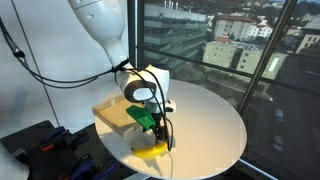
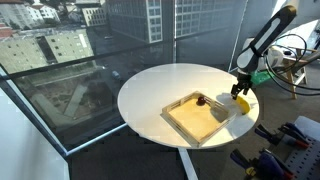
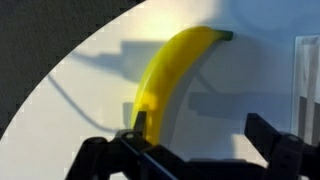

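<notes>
Banana (image 3: pixel 172 80) flat on table (image 3: pixel 90 95), stem at 1 o'clock; gripper (image 3: pixel 200 135) jaws wide, empty. We'd rise straight, avoid nudging it.

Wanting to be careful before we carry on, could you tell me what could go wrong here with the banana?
1. The banana lies off-centre in the open claw, close against one finger; closing might shove or roll it rather than grip it.
2. In an exterior view it lies near the table's edge, so a push could send it off.
</notes>
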You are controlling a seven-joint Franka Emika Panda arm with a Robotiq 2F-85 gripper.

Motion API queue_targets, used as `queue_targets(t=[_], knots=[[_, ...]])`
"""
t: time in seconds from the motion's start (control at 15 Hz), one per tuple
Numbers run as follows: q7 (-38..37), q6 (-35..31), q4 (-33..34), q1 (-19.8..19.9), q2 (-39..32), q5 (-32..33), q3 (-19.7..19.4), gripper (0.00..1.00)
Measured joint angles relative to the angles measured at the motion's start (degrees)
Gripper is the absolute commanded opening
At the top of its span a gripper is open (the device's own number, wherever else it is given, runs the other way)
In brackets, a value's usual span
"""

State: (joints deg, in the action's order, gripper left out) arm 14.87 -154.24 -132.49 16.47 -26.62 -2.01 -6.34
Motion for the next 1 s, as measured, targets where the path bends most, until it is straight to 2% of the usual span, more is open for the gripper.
queue_targets(t=[1.0], knots=[[-1.0, 3.0, -1.5, -3.4, 6.2, 0.0, 0.1, 1.00]])
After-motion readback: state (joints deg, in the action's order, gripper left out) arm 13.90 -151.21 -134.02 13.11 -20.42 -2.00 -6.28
